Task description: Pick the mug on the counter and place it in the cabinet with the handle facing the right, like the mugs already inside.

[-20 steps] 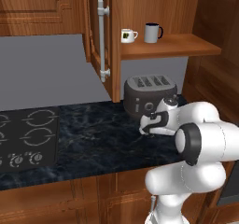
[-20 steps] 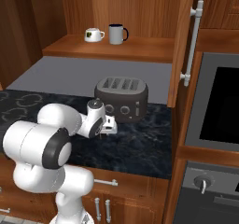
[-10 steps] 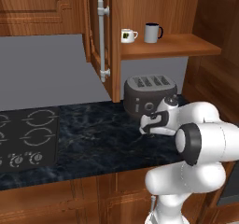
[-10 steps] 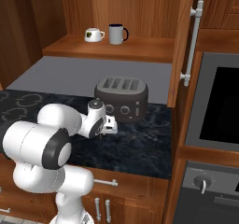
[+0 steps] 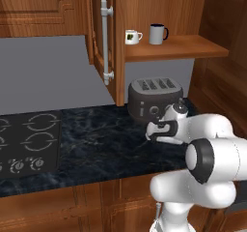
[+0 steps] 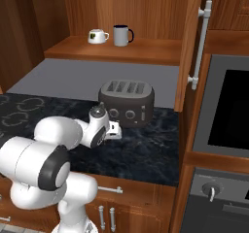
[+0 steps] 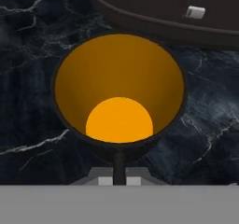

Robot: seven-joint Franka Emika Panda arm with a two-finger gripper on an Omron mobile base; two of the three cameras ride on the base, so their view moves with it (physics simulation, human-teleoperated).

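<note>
Hand view looks straight down into the black mug, its orange-yellow interior open to the camera, standing on the dark marbled bench just beside the toaster. At the bottom of this view the end effector is around the mug's handle, which shows as a dark strip between the fingers. In the left base view the end effector hangs low over the bench in front of the dark toaster. Above, the wooden cabinet stands open, its door with the silver bar swung out; on its shelf a small white mug and a grey mug stand side by side, handles to the right.
</note>
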